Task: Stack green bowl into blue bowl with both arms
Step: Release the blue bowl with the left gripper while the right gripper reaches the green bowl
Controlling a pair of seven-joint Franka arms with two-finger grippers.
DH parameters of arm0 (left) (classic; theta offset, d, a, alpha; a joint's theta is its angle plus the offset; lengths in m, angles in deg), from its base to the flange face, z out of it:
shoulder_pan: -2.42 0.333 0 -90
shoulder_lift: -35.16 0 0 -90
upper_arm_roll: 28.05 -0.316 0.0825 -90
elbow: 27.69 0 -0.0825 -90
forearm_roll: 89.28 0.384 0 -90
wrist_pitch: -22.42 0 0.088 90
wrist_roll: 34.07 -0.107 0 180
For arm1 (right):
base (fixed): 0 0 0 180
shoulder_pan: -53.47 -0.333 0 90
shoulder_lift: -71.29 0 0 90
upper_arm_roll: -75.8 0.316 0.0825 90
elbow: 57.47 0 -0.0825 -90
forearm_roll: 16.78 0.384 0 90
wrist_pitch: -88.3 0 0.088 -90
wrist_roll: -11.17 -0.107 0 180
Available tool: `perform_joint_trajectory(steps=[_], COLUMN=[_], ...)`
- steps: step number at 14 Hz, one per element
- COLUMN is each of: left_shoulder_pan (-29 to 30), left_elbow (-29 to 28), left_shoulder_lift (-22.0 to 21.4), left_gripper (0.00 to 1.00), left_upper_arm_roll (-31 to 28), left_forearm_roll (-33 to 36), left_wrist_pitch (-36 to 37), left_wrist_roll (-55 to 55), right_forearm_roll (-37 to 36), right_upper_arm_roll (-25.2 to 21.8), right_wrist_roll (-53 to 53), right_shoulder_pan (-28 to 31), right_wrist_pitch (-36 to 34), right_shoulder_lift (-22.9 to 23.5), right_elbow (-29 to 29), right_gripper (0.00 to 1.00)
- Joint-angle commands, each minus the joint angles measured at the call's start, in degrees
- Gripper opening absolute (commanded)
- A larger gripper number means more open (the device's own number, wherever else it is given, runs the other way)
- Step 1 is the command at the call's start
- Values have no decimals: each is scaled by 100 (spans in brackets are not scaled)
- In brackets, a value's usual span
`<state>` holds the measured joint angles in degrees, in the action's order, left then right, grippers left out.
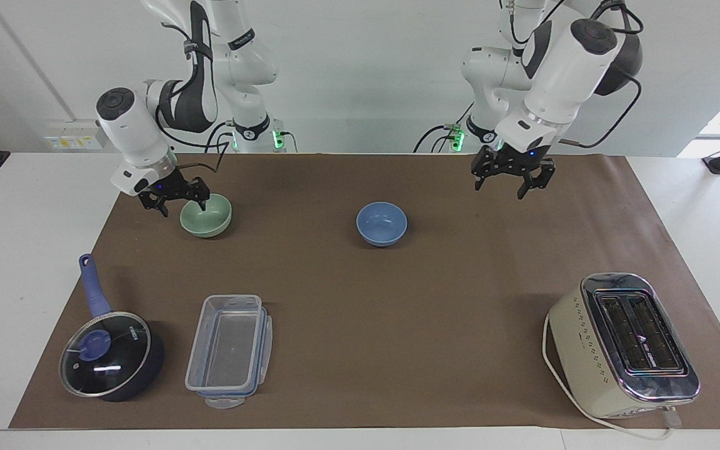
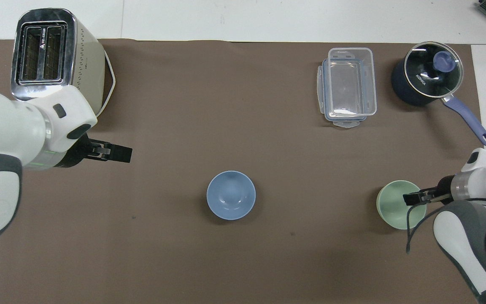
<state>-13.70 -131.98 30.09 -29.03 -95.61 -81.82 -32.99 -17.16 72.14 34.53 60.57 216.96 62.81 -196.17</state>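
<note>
Bowls sit apart on the brown mat [image 1: 360,294]: the right gripper [image 1: 173,199], fingers spread, is at the green bowl [image 1: 206,215] rim, while the left gripper [image 1: 512,175], fingers spread, hangs in the air away from the blue bowl [image 1: 382,223].

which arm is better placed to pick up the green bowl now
The right arm. Its end effector is open and down at the green bowl, one finger over the rim. The left end effector hangs open over the mat nearer its own base, apart from both the green bowl and the blue bowl.
</note>
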Motion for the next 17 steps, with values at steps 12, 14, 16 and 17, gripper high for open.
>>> perform_joint_trajectory(steps=[12, 14, 16, 17], left_shoulder_pan=[768, 777, 873, 874], left_elbow=[2519, 2126, 1737, 1728], left_shoulder_lift=[920, 614, 393, 401], left_gripper=[100, 100, 100, 100], left_upper_arm_roll=[-24, -24, -16, -16], left_forearm_roll=[642, 625, 625, 625], left_wrist_pitch=[1995, 1960, 1777, 1689], left_wrist_roll=[-864, -934, -952, -944], right_forearm_roll=[20, 20, 29, 38], right_upper_arm_roll=[41, 41, 41, 49], right_wrist_roll=[520, 538, 573, 564], right_shoulder_pan=[503, 511, 520, 512], right_wrist_pitch=[696, 687, 425, 67], right_shoulder_lift=[-4, -4, -39, -57], right_elbow=[-693, -676, -510, -283], right_gripper=[0, 0, 0, 0])
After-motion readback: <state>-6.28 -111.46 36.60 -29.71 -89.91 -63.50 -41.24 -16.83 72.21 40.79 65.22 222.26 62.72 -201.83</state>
